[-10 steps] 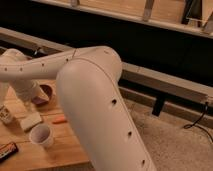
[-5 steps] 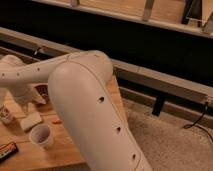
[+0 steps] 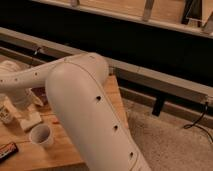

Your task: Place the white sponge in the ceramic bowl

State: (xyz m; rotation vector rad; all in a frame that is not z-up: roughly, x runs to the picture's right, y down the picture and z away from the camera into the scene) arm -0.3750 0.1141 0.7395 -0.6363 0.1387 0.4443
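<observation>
Down low at the left of the tabletop (image 3: pixel 75 150): claw (image 3: pixel 23 110), clenched or released impossible to tell. Directly under and just right of it, flat: white sponge (image 3: pixel 32 121), long axis unclear. Just behind, half hidden by the arm: ceramic bowl (image 3: pixel 40 96). Probably a short reach downward.
</observation>
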